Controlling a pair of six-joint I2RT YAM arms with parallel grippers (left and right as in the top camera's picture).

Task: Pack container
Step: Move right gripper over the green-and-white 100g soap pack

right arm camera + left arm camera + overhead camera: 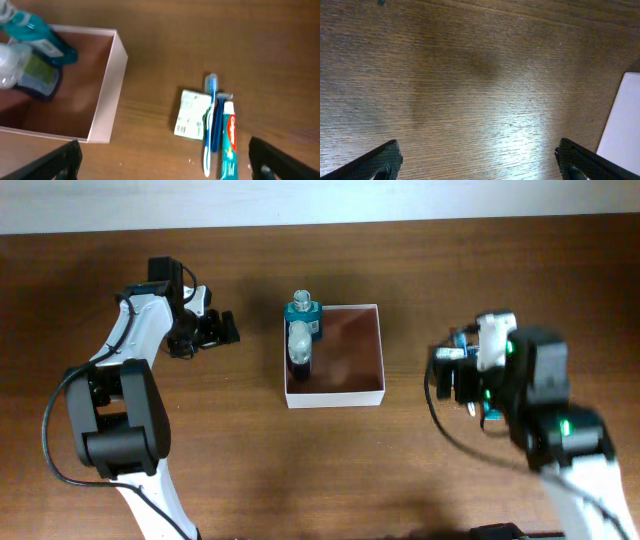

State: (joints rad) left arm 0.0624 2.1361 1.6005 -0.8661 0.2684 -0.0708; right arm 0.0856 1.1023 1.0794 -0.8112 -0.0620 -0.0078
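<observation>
Left gripper (477, 150) and right gripper (164, 150) are held wide open and empty; toothbrush (210, 120) and toothpaste (228, 142) are framed between the right fingers (60, 162), seemingly for pick-up, the container (109, 85) just outside them.

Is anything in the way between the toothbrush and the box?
Only a small white packet, lying right against the toothbrush on the side facing the container. Beyond it, just wooden table up to its wall.
</observation>
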